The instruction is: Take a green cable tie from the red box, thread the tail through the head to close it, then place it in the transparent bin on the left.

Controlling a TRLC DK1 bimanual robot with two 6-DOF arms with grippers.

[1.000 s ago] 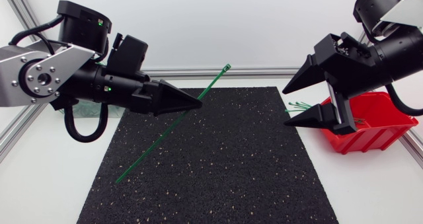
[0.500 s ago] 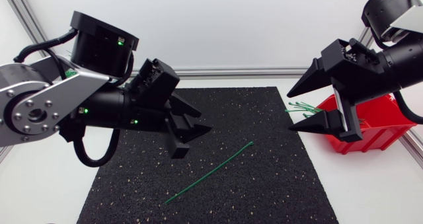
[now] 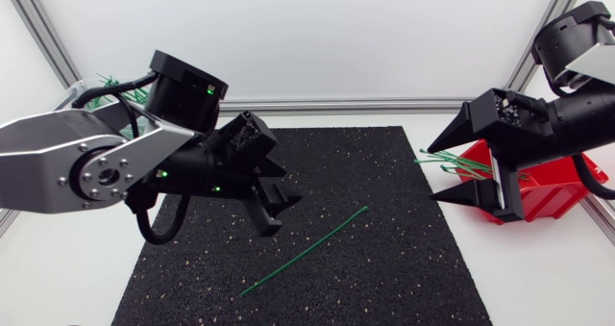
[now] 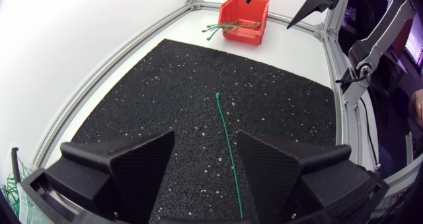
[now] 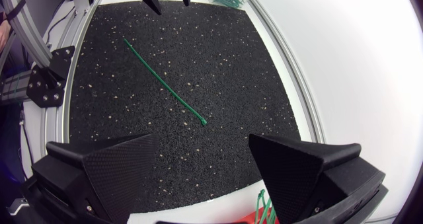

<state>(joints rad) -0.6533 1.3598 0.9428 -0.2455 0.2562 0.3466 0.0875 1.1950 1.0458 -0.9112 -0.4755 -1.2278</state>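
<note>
A green cable tie (image 3: pixel 306 252) lies straight and loose on the black mat (image 3: pixel 404 278), slanting from near left to far right. My left gripper (image 3: pixel 274 206) hangs open above the mat just left of the tie, with nothing between its fingers. In the left wrist view the tie (image 4: pixel 228 151) runs ahead from between the open fingers (image 4: pixel 132 164), lying on the mat. My right gripper (image 3: pixel 444 170) stands open and empty beside the red box (image 3: pixel 543 187), which holds several green ties. The right wrist view shows the tie (image 5: pixel 165 85) well ahead of that gripper (image 5: pixel 203 139).
The transparent bin (image 3: pixel 106 84) with green ties sits at the far left, mostly hidden behind my left arm. A few ties (image 3: pixel 437 155) stick out of the red box over the mat's right edge. Aluminium rails frame the white table.
My left gripper opened and the cable tie dropped from it onto the mat. The left arm swung nearer and lower. My right arm drew back a little toward the red box.
</note>
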